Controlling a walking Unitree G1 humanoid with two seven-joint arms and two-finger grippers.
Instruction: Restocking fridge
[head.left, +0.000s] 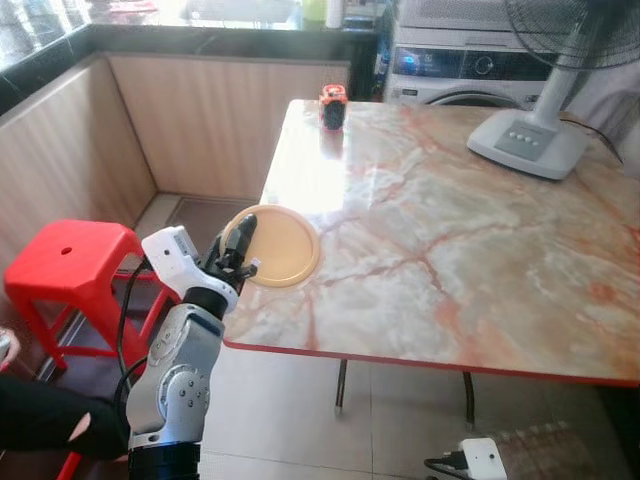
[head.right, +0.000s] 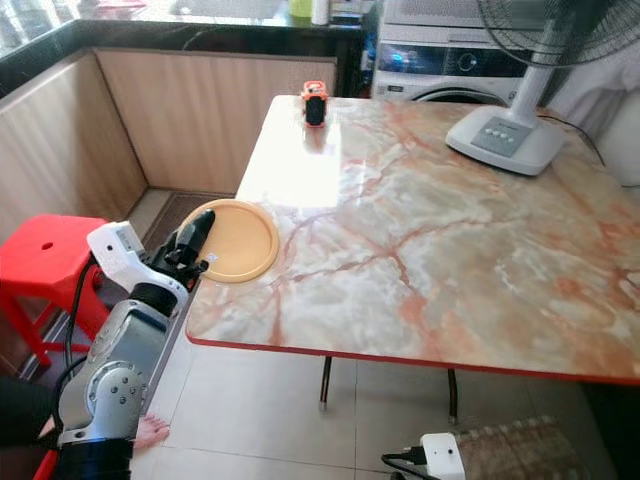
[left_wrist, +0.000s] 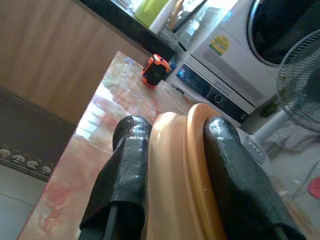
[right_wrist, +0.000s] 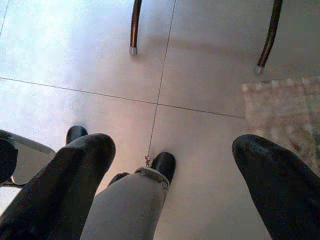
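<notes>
Left gripper (head.left: 238, 250) is at the near left corner of the marble table (head.left: 450, 250), its two black fingers (left_wrist: 125, 170) pinched on the rim of the orange plate (head.left: 282, 245), which is held up above that corner, and the right gripper (right_wrist: 170, 175) hangs low over the tiled floor (right_wrist: 200, 75), fingers spread wide with nothing between them

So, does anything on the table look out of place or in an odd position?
Yes. The orange plate is held up above the near left edge of the marble table, where the left gripper is clamped on its rim. A standing fan on the table is also unusual.
</notes>
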